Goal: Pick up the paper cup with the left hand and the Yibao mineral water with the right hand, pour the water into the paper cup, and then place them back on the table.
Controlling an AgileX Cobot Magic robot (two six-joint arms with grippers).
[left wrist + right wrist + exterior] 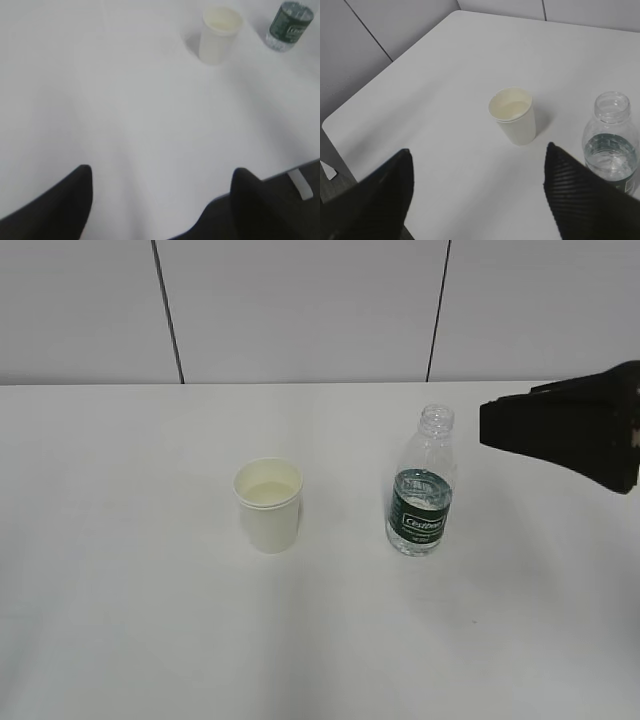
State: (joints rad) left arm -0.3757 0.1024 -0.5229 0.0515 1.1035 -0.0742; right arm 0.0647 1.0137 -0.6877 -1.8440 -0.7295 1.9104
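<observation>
White table [120, 620], cup and bottle both standing, apart. Right hand [575, 430] hangs just right of the bottle [422, 502], fingers spread wide, holding nothing. Left hand [160, 200] raised at the near table edge, well off from the cup [268, 505], also spread and empty. Likely step: drawing back after setting both down. Best to close on the bottle at its label band, level, since it's uncapped; take the cup mid-wall, lightly, so it doesn't crush.

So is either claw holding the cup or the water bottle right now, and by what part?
Nothing is held. The paper cup and the Yibao mineral water stand free on the table; the left claw and right claw are open and empty.
</observation>
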